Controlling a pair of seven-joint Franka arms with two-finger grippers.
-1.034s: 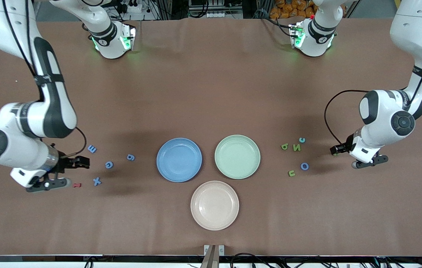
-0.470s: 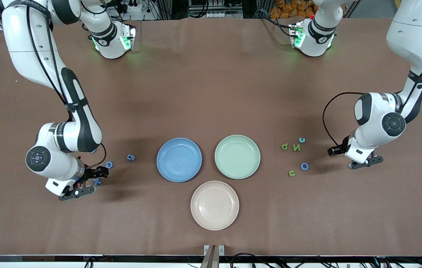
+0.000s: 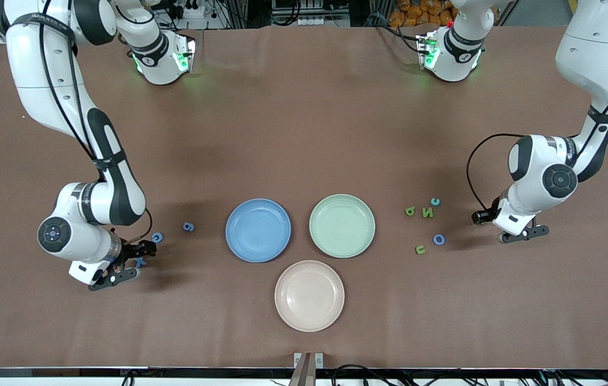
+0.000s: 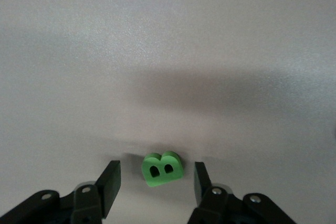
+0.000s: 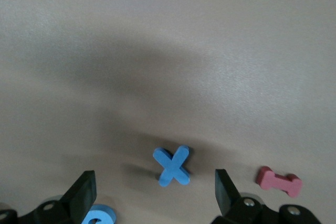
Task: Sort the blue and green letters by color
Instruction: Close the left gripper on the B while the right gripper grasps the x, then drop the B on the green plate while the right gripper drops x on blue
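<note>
1. While both arms reach low over the table in the front view, the right gripper (image 3: 131, 264) hangs above the blue X (image 3: 139, 261), and the left gripper (image 3: 506, 227) is apart from the green N (image 3: 428, 213).
2. Left wrist view: the left gripper's spread fingers (image 4: 109, 184) flank a green B (image 4: 162, 169), apparently untouched.
3. Right wrist view: wide-open fingers (image 5: 83, 193) straddle the X; a red letter (image 5: 279, 181) lies just outside them.

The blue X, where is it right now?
The blue X lies on the table toward the right arm's end, under the open right gripper, beside the dark red letter.
</note>
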